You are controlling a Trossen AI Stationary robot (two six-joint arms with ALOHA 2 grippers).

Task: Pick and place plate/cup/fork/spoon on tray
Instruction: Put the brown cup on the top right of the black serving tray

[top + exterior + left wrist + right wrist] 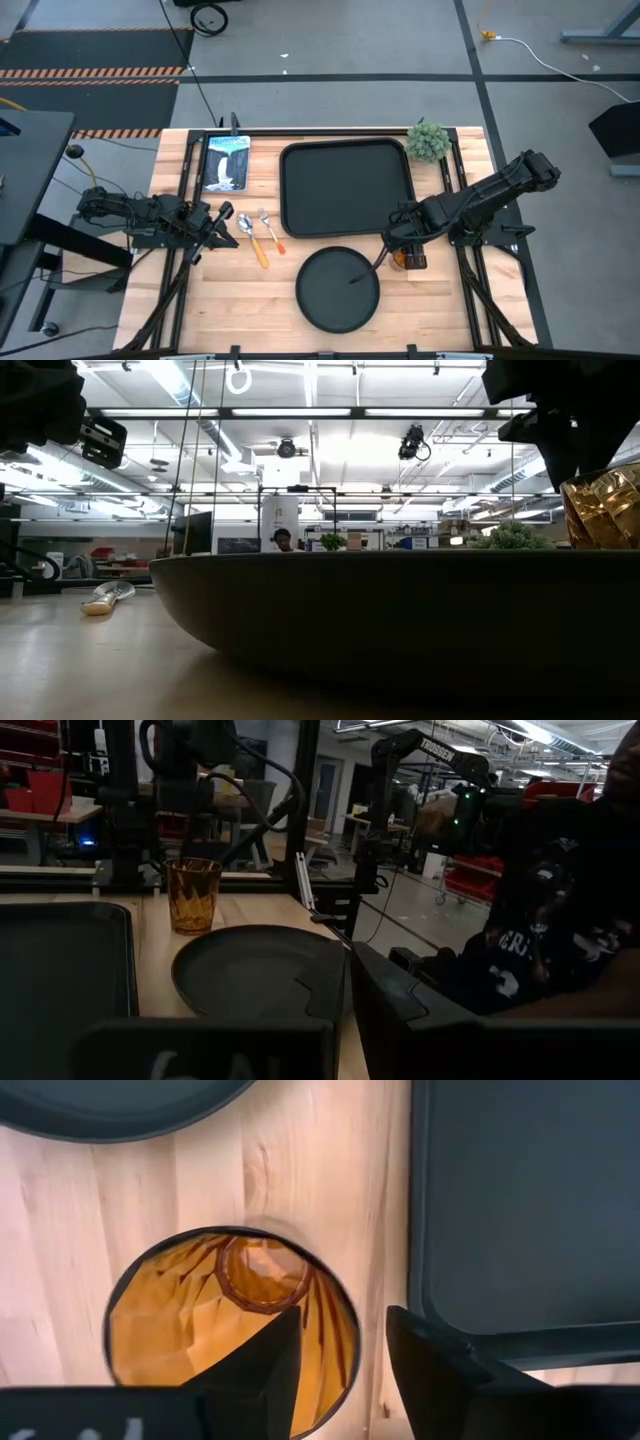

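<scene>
The amber cup stands upright on the table between the black tray and the round black plate. My right gripper is open above it, pointing down. One finger is inside the cup and one outside, on either side of the wall facing the tray, and neither touches it. The spoon and the fork lie on the table left of the tray. My left gripper waits shut beside them. The cup also shows in the left wrist view.
A green plant ball sits at the tray's far right corner. A blue-and-white picture card lies left of the tray. The plate's near rim fills the low view. A person sits beyond the table's near side.
</scene>
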